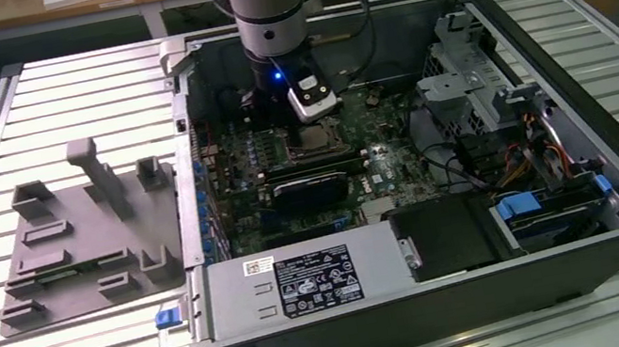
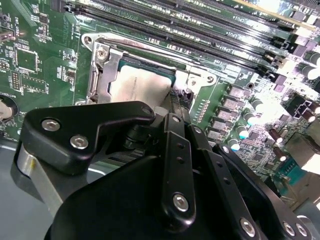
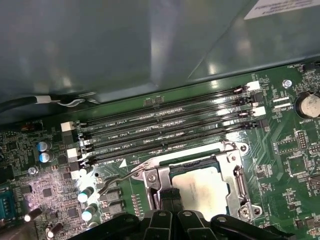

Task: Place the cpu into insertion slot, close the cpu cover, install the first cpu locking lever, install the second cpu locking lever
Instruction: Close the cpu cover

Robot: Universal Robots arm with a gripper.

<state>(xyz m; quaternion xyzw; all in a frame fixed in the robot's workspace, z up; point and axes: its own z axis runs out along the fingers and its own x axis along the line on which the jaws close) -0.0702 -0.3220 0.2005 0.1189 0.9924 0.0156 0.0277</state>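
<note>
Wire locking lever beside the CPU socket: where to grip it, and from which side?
Probably the free end of the locking lever, the stretch that juts out past the cpu cover toward the capacitors. It is a thin wire rod, so pinch across it, coming down from above the board. The rest of it hugs the cover's edge and leaves little room for fingers.

The exterior view looks down from high and well back, taking in the whole open case (image 1: 608,130) and my arm (image 1: 270,8). Both wrist views sit close over the motherboard (image 2: 35,85) (image 3: 295,165), looking past my gripper (image 2: 175,102) (image 3: 170,195); they share the cpu (image 2: 137,87) (image 3: 205,185) and the long memory slots (image 2: 175,25) (image 3: 165,132) beside it.
</note>
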